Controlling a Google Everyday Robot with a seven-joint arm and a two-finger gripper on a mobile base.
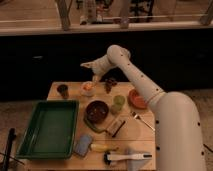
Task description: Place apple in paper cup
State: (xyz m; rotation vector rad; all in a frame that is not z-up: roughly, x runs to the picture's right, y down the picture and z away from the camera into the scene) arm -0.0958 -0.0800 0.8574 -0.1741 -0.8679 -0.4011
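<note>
The small white paper cup stands at the back of the wooden table, left of centre. An orange-yellow round shape, the apple, shows at the cup's mouth and seems to sit inside it. My gripper hangs just above and slightly right of the cup, at the end of the white arm that reaches in from the lower right. It does not appear to hold anything.
A dark brown cup stands left of the paper cup and a dark reddish lumpy item to its right. A light green cup, an orange dish, a dark bowl and a green tray lie nearer.
</note>
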